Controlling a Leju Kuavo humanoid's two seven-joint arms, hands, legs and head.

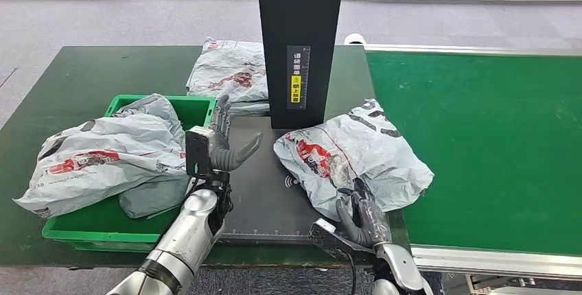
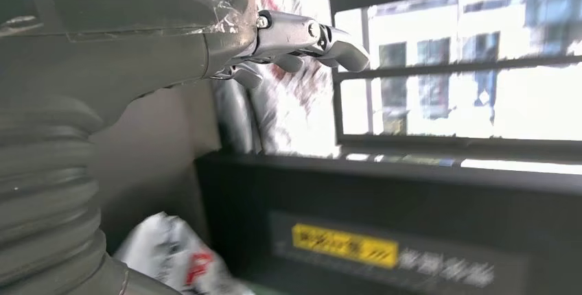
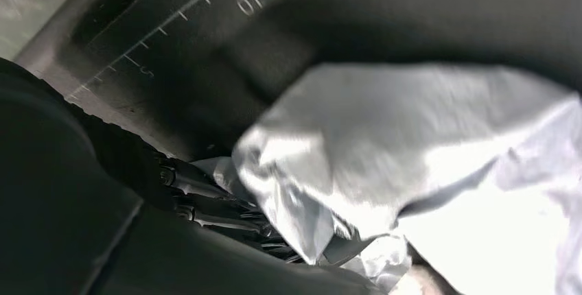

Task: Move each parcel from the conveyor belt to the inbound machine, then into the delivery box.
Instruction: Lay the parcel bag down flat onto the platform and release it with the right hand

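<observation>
**Parcel half on the scanner plate, right robot hand at its near edge**

Head view: a grey plastic parcel [image 1: 353,158] is seen lying partly on the black plate [image 1: 261,192] of the inbound machine and partly on the green conveyor belt [image 1: 480,144], just in front of the machine's upright black column [image 1: 300,41]. The right robot hand [image 1: 360,216] is placed at the parcel's near edge, with dark fingers open against the loose film; in the right wrist view the fingers [image 3: 226,209] are seen fairly straight against the edge of the bag, so the parcel is judged to be touched there, not grasped. An open hand at the edge is probably used because the soft bag gives no firm body to clasp, and it lets the bag be pushed across the plate.

The left robot hand [image 1: 223,140] is held upright over the plate's left side, released and holding nothing, likely kept ready to take the parcel towards the delivery box.

That green box [image 1: 89,230] sits on the surface to the left, with another grey parcel [image 1: 110,154] spilling over its rim. A third parcel [image 1: 230,68] lies behind the plate.
</observation>
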